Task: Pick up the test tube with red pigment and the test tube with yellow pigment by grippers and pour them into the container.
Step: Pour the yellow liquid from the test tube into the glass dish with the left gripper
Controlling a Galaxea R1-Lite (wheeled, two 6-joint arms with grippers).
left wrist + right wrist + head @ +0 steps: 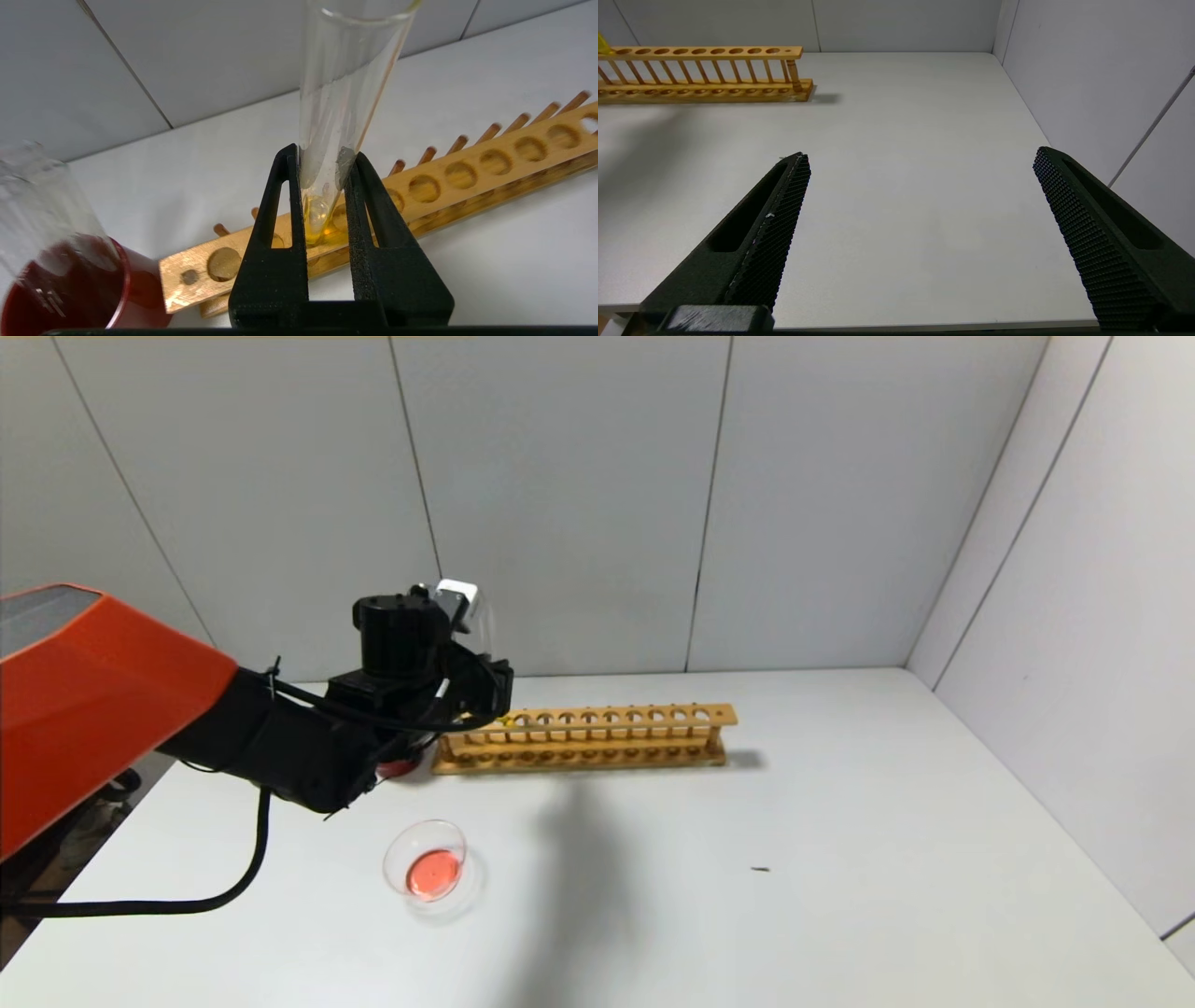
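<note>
From the head camera, your left gripper (481,695) hangs at the wooden rack's (597,737) left end, and the glass dish (427,868) nearer you already holds red liquid. At the left wrist, its jaws are clenched low on the yellow test tube (341,116), just above the yellow liquid: thin, slick, breakable glass, so squeeze gently. The right gripper (920,196) idles, jaws spread wide. No readable writing anywhere.

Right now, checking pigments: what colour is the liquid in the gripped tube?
Yellow liquid in the tube, clearest in left wrist view.
</note>
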